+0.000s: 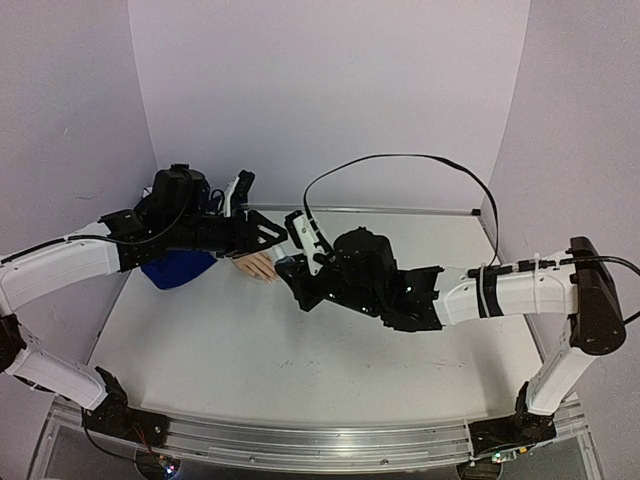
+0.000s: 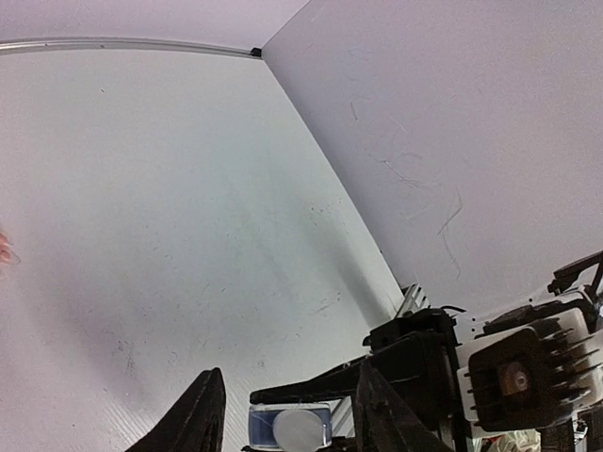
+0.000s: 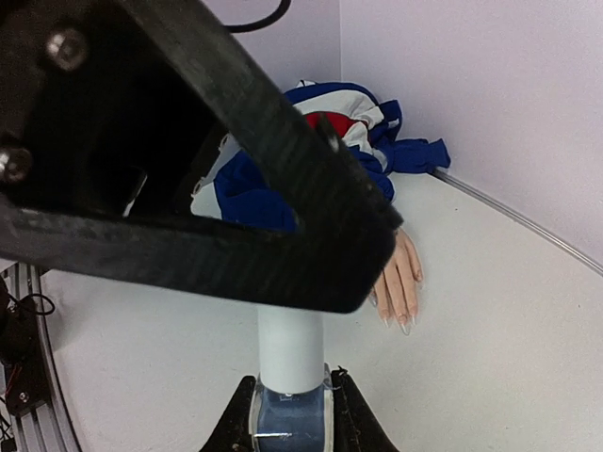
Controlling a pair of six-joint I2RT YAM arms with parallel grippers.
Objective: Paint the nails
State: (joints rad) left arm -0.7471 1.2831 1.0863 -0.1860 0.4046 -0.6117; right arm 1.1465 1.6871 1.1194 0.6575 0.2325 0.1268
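Observation:
The peach mannequin hand lies palm down on the table, sticking out of the blue, red and white sleeve. Its nails look clear and pale. In the top view the hand lies just left of my right gripper. My right gripper is shut on the blue base of a small bottle, whose white cap points up. My left gripper is open and straddles that cap without touching it. One of its fingers hides the cap's top.
Both arms meet near the back middle of the table. The white back wall and the left side wall stand close behind the sleeve. The right arm's black cable arches above the table.

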